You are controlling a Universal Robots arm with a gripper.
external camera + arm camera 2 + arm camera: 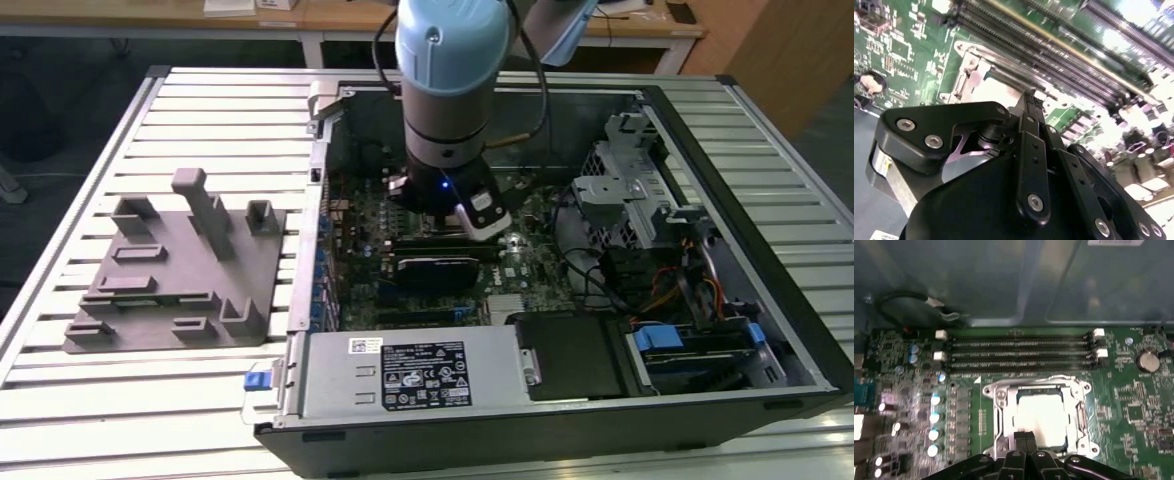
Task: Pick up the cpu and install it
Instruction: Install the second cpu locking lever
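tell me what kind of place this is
Probably a robotics lab or workshop test bench. An open computer case lies on a slatted metal table, a grey plastic fixture block sits beside it, and wooden desks stand behind. The hand hangs over the cpu in its socket.

The cpu (1041, 417) lies in its socket frame (1004, 410), the claw (1026, 437) closed at its edge.

CPU in socket, seen in first wrist view.
My cpu (1040, 416) lies flat inside the metal socket frame (1004, 405) on the green board (1134, 410), pale silver square top facing up and washed bright by glare. It sits square to the frame, just beside the memory slots (1019, 352).
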